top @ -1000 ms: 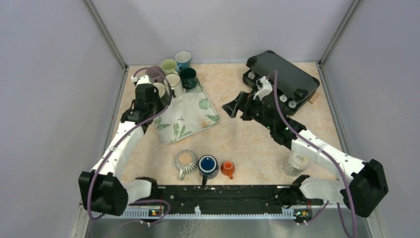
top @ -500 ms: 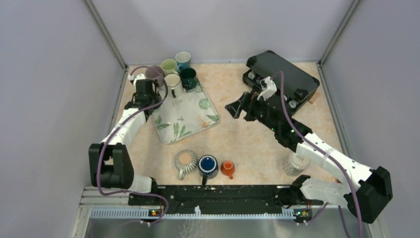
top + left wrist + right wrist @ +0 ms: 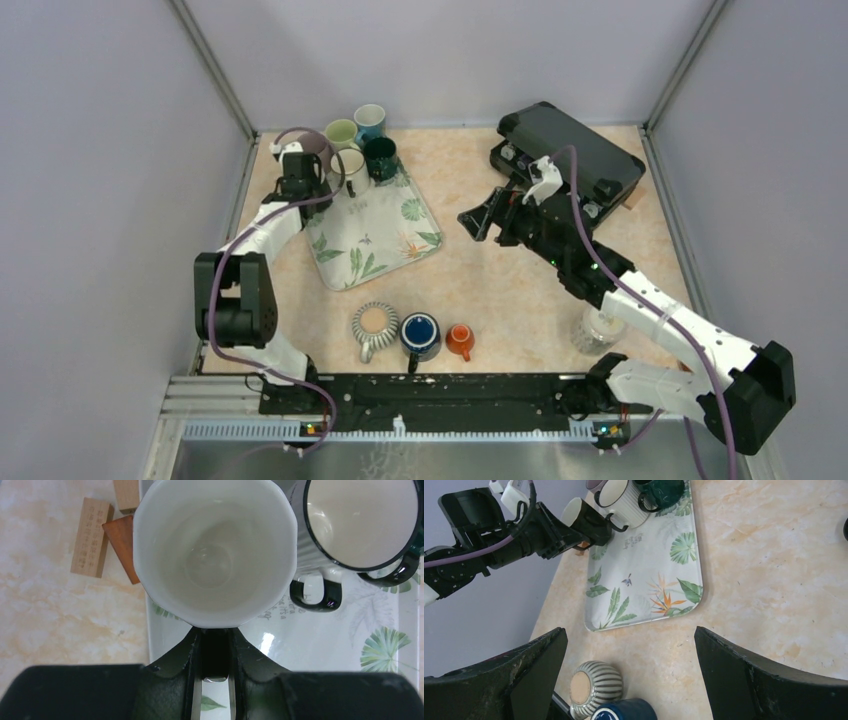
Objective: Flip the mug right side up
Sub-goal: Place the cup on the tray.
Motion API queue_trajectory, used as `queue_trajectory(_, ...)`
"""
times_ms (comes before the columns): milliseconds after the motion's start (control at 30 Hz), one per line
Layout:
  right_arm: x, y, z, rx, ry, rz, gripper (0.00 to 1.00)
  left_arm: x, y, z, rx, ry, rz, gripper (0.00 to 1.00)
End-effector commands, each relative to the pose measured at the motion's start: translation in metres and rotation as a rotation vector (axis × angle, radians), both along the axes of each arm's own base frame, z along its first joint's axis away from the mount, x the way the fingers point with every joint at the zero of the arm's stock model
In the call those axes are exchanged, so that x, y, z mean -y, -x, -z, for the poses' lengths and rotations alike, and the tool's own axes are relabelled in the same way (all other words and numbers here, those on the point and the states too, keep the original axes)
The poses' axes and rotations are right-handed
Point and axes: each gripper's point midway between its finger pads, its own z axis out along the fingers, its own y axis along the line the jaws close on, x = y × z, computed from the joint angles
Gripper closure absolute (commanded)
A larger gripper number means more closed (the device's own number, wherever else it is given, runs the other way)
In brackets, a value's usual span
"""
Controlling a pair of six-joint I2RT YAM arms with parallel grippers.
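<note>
Left gripper shifts toward upper left, clamped on mug, mouth-up at tray edge; release remains; right gripper gapes empty.

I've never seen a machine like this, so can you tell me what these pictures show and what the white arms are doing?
These are two robot arms bolted to a table. One picture looks down from above; the other two come from little cameras on each wrist. The left gripper is pinching a black mug, open end up, at the corner of a leafy tray, beside a black-rimmed mug. The right gripper is open and holds nothing. Near the front stand a striped mug, a blue mug and an orange mug.
</note>
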Motion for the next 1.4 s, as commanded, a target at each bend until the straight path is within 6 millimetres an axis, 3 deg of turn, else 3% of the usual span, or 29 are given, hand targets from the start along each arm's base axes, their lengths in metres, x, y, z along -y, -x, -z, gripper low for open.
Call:
queue_trajectory(0, 0.005, -0.001, -0.021, 0.053, -0.023, 0.016, 0.01, -0.001, -0.049, -0.06, 0.222, -0.007, 0.012, 1.0)
queue_trajectory(500, 0.004, -0.001, -0.019, 0.047, -0.016, 0.013, 0.01, -0.001, -0.068, -0.039, 0.176, -0.009, 0.027, 0.98)
queue_trajectory(733, 0.004, -0.001, -0.018, 0.043, -0.01, 0.008, 0.01, -0.002, -0.069, -0.037, 0.173, -0.004, 0.031, 0.72)
queue_trajectory(1133, 0.005, 0.0, -0.009, 0.011, 0.026, 0.007, 0.01, -0.001, -0.061, -0.045, 0.157, 0.007, 0.029, 0.42)
queue_trajectory(1367, 0.007, 0.001, 0.003, -0.028, 0.067, 0.006, 0.01, 0.005, -0.048, -0.065, 0.157, 0.035, 0.048, 0.1)
